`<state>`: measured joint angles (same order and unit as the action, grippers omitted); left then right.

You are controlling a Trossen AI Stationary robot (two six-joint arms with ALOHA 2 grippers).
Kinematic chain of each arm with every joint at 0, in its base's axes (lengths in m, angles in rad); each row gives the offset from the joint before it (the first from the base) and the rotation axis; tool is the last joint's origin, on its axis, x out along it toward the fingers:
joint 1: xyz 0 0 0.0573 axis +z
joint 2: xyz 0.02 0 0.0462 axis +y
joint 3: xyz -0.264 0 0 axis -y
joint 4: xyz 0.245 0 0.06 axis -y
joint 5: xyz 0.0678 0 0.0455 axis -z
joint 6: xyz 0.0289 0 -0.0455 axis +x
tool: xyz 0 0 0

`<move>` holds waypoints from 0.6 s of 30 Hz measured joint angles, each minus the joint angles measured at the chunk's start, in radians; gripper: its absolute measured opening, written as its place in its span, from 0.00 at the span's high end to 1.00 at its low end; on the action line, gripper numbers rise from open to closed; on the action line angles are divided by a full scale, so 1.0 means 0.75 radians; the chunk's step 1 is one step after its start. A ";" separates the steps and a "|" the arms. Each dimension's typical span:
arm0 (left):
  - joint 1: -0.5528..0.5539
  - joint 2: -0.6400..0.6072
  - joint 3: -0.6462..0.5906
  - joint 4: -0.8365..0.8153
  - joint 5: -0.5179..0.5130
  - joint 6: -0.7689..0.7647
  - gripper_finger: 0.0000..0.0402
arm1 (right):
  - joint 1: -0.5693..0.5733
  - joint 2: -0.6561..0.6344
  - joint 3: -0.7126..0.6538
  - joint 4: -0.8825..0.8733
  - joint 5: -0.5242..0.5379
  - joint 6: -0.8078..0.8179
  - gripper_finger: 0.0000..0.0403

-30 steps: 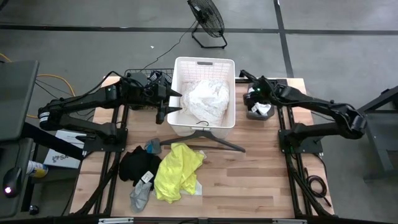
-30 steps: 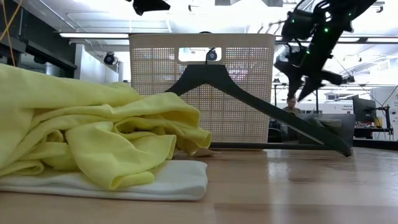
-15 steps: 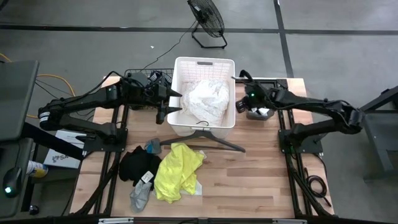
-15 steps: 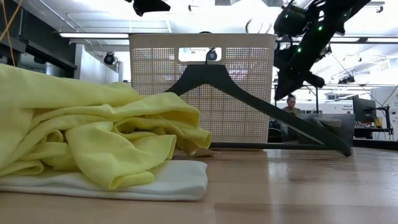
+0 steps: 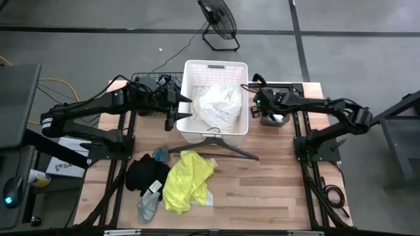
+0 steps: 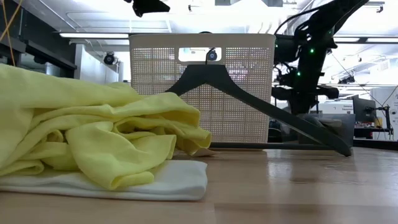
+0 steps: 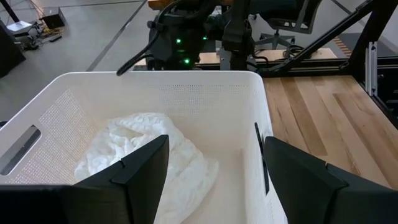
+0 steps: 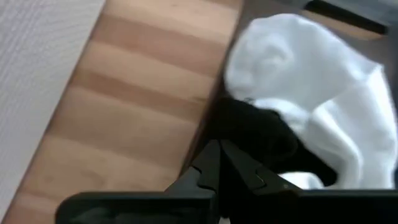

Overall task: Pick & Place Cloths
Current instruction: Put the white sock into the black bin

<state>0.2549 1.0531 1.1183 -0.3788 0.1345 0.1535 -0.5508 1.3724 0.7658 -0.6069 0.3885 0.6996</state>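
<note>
A white lacy cloth (image 5: 218, 106) lies in the white basket (image 5: 190, 134) at the table's far middle. My left gripper (image 7: 214, 180) hovers open above the basket's left rim, with nothing between its fingers. Right of the basket, a small black cloth (image 8: 252, 134) and a white cloth (image 8: 311, 87) lie in a small dark grey bin. My right gripper (image 8: 217, 155) is shut and slants down at the black cloth's edge. A yellow cloth (image 5: 187, 180), a black one (image 5: 146, 174) and a small grey one (image 5: 147, 208) lie at the near left. My right gripper's shut fingertips (image 8: 210, 163) stand right at the edge of the black cloth (image 8: 231, 127), coming slanting from above. I cannot tell whether they touch it.
A dark grey hanger (image 5: 216, 149) leans up from the table, its hook against the basket's near wall. A wire rack (image 5: 147, 82) sits behind my left arm. Bare wood spreads over the table's near right. A fan (image 5: 220, 19) stands on the floor beyond.
My right gripper has come down, tipping more steeply, to the small cloths beside the basket. The cloths have kept still.
</note>
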 joint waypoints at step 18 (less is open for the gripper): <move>0.000 -0.001 -0.001 -0.043 -0.001 -0.002 0.35 | -0.148 0.161 0.003 -0.181 -0.016 0.092 0.99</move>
<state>0.2550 1.0527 1.1179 -0.4113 0.1337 0.1524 -0.6620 1.4933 0.7682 -0.7425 0.3763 0.7684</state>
